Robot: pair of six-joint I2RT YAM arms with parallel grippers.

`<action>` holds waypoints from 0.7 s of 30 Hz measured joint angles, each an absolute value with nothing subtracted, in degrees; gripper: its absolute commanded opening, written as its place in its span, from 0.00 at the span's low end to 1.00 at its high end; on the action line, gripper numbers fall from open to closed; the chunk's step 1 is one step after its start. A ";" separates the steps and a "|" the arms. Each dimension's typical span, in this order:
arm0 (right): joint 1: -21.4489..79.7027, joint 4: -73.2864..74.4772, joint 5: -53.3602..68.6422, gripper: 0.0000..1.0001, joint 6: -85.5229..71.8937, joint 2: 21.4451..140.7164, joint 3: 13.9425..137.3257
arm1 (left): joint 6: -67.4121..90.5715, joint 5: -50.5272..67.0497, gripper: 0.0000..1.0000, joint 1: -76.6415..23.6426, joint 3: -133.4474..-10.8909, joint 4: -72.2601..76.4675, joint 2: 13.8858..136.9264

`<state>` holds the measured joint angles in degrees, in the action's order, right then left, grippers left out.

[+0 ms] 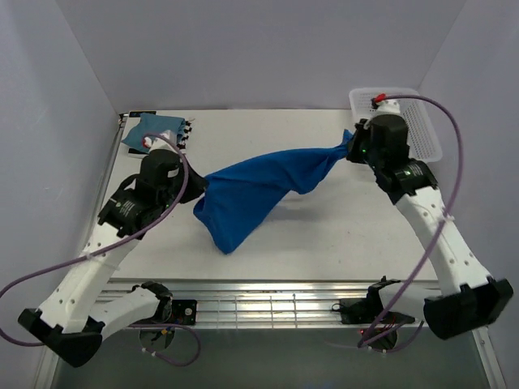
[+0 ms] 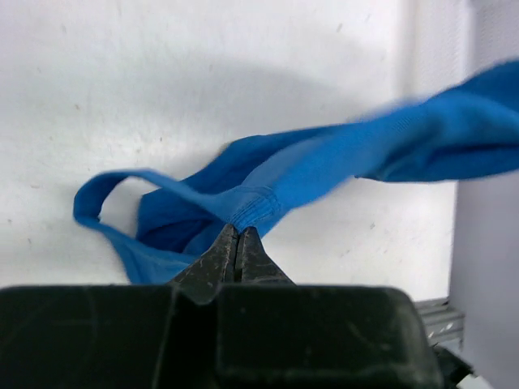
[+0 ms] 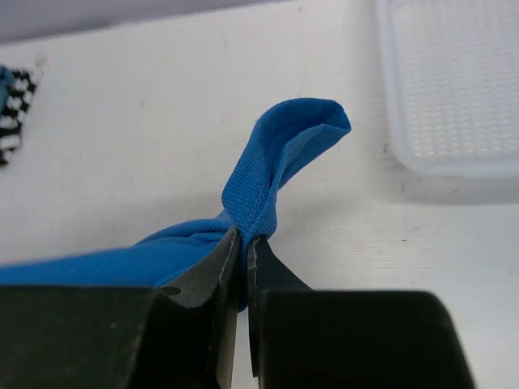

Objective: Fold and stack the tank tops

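Together the left tool point(image 2: 237, 237) and right tool point(image 3: 245, 241) pinch the royal blue tank top point(image 1: 251, 194) between them.

Bright royal blue tank top point(image 1: 251, 194) stands out against a white table point(image 1: 340, 235). At the back lie a muted teal-blue top point(image 1: 152, 130) and a black-and-white patterned top point(image 3: 15, 97). The lattice basket point(image 1: 422, 121) is white; the right arm point(image 1: 442, 235) is white with black joints.

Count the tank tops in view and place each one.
3. Bright blue top: stretched between left gripper and right gripper. Teal top: far left corner. Black-and-white top: beside it, mostly hidden.
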<state>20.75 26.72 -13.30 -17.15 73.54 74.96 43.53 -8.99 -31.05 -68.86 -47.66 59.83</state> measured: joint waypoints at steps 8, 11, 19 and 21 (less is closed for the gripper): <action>14.66 30.04 -10.00 0.08 -17.41 52.47 73.25 | 45.28 -16.56 0.00 -31.31 -78.43 -53.34 50.35; 14.63 33.19 -9.39 0.08 -17.26 49.93 73.82 | 45.32 -17.69 0.00 -31.33 -80.62 -54.43 48.56; 14.55 36.36 -8.54 0.08 -16.21 52.75 71.92 | 45.45 -18.76 0.00 -31.33 -77.67 -53.34 52.25; 13.98 35.20 -8.10 0.08 -15.90 57.25 69.41 | 45.08 -19.22 0.00 -31.18 -74.98 -51.35 57.87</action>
